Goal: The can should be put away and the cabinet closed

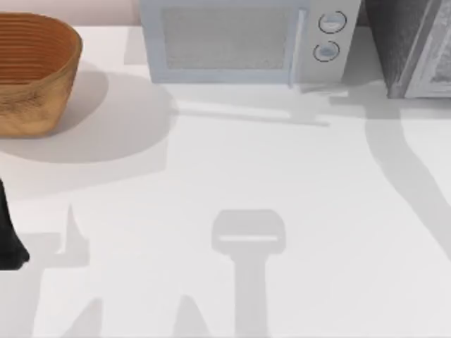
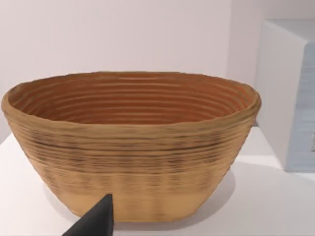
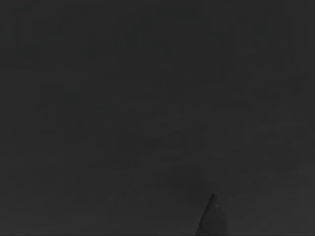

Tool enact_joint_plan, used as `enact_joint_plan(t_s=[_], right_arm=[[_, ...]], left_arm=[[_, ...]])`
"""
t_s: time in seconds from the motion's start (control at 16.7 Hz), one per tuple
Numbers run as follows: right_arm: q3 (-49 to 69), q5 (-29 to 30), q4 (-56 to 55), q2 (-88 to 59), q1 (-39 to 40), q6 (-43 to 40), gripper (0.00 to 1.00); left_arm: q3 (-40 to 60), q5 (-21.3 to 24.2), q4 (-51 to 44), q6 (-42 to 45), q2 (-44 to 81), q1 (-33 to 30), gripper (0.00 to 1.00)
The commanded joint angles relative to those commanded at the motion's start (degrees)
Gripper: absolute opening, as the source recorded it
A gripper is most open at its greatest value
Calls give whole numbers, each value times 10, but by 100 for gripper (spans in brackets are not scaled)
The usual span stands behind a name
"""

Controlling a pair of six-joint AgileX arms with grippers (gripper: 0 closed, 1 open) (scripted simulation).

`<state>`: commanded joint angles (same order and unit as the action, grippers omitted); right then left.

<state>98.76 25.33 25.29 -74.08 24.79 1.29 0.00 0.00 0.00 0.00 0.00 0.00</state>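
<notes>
Left wrist view: left claw [image 2: 93, 221] before basket [image 2: 133, 147], opening impossible to tell.

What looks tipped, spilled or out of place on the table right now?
Nothing stands out. The wicker basket sits upright at the table's back left, the microwave stands square with its door shut, and nothing is spilled. The right wrist view is dark.

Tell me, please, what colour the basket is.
The basket is tan-brown outside and orange-brown inside; the left wrist view shows it best.
</notes>
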Motion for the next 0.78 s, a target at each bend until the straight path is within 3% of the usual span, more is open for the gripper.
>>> enact_joint_plan(t_s=[0.36, 0.78], right_arm=[[4, 14, 4, 10, -9, -8, 100], [62, -30, -21, -73, -54, -7, 100]], left_arm=[[0, 0, 0, 0, 0, 0, 100], [0, 0, 0, 0, 0, 0, 100]])
